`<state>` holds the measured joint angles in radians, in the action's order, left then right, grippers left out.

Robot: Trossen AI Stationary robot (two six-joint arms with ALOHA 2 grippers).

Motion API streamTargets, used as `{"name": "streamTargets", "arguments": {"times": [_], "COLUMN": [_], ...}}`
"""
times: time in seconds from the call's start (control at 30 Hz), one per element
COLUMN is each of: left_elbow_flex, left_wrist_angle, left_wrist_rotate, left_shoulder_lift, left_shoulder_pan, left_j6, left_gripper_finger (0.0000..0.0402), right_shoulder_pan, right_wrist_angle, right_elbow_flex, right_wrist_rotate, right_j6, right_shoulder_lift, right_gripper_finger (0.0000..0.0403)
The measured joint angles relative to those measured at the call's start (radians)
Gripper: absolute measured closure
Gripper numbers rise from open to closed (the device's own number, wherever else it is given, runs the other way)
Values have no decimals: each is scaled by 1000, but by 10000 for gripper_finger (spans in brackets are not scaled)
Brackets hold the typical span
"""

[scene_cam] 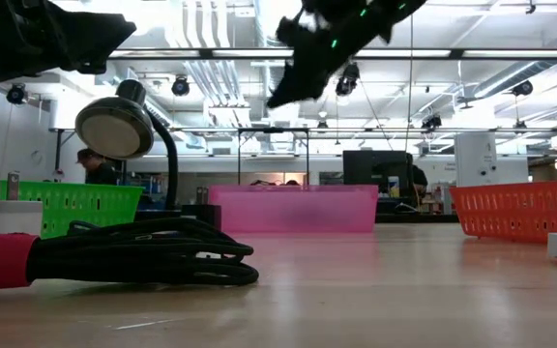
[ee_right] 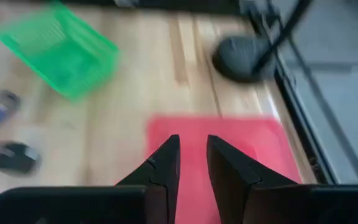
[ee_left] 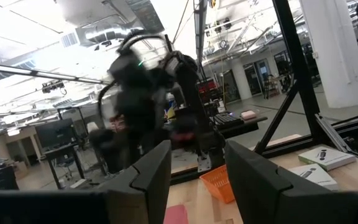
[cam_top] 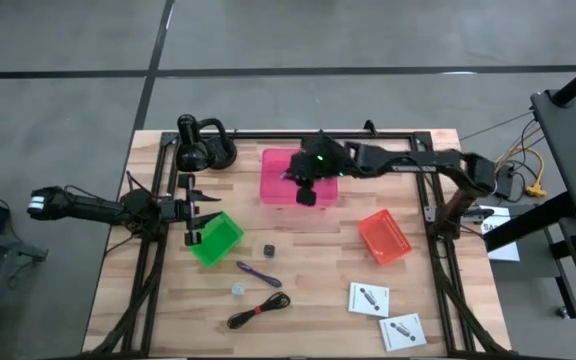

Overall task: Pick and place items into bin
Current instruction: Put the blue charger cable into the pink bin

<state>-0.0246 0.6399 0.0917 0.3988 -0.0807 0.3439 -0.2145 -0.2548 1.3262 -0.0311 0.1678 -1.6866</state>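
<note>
**Four cameras, one table**

High view: overhead, straight down, far enough to take in the whole table [cam_top: 298,300] and the floor around it. Low view: at tabletop level, facing across into the room, very near the black cable [scene_cam: 133,253]. Left wrist view: level, looking over the table to the room. Right wrist view: pointing down, close above the pink bin [ee_right: 229,155]. All four catch that pink bin; three show the green bin [cam_top: 215,238].

Tiny clear piece [cam_top: 237,289] too small; right arm [ee_left: 148,93] blurred.
</note>
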Motion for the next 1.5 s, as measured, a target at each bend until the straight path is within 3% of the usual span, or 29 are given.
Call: {"name": "streamTargets", "arguments": {"times": [0.17, 0.37, 0.7, 0.93, 1.2, 1.5], "left_elbow_flex": [0, 0, 0, 0, 0, -73], "left_wrist_angle": [0, 1, 2, 2, 82, 129], "left_wrist_rotate": [0, 0, 0, 0, 0, 0], "left_shoulder_lift": [0, 0, 0, 15, 61, 157], "left_shoulder_pan": [0, 0, 0, 0, 0, 0], "left_j6": [0, 0, 2, 3, 5, -23], "left_gripper_finger": [265, 265, 265, 265, 265, 265], "right_shoulder_pan": [92, 193, 234, 234, 234, 234], "right_wrist_angle": [140, 436, 925, 1106, 1115, 1097], "right_elbow_flex": [-175, -472, -847, -922, -921, -938], "right_wrist_rotate": [11, 121, 138, 141, 267, 289], "right_j6": [-18, -27, 16, 167, 207, 206], "right_shoulder_lift": [162, 326, 425, 426, 425, 424], "right_gripper_finger": [337, 340, 337, 337, 337, 337]}}
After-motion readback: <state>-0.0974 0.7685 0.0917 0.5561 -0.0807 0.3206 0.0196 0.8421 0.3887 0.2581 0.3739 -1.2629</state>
